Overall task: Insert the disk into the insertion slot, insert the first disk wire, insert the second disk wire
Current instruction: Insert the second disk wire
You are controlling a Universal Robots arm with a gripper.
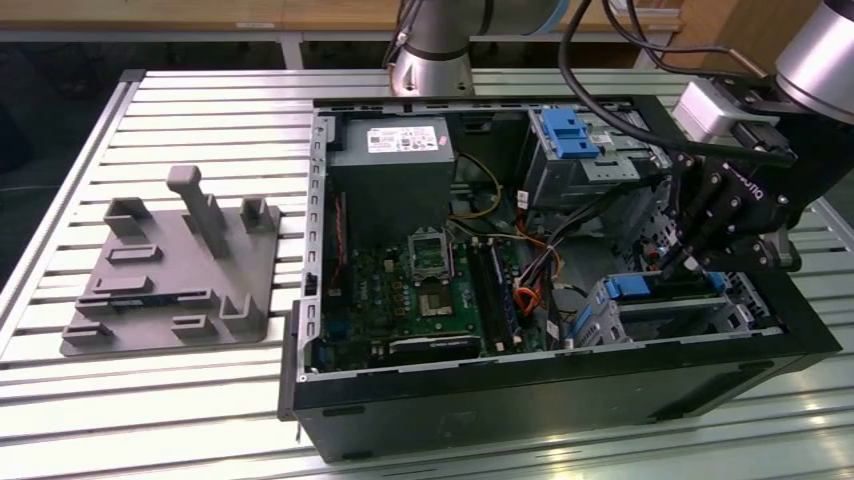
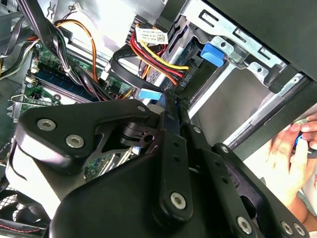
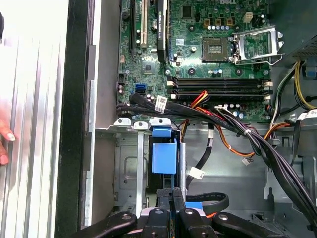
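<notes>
The disk [image 1: 663,289] sits down in the insertion slot [image 1: 694,312], the low grey cage in the corner of the open computer case [image 1: 534,395] nearest the exterior view's right; from the exterior view only the blue edge of its carrier and a strip of silver show above the cage wall. In the first wrist view the carrier's blue end [image 3: 164,157] stands right in front of the fingers, set between the cage's metal walls.

The gripper [image 1: 683,268] hangs directly over that blue edge, its black linkages reaching down into the case. In both wrist views the two fingers [image 3: 172,198] are drawn close together around something thin and dark; it looks like a flat cable connector [image 2: 171,106], but the fingers hide most of it, so I can't be sure. A light blue tab [image 2: 149,93] shows just beyond the fingertips in the second wrist view.

A bundle of red, yellow and black wires [image 2: 153,57] runs past the cage toward the green motherboard [image 1: 420,290]. Farther back in the case stands a taller grey cage with a blue latch [image 1: 570,133], beside the grey power supply [image 1: 391,160].

Outside the case, on the slatted metal table [image 1: 160,400], lies a grey plastic fixture [image 1: 167,270]. A person's hand [image 2: 292,153] rests just beside the case wall.
</notes>
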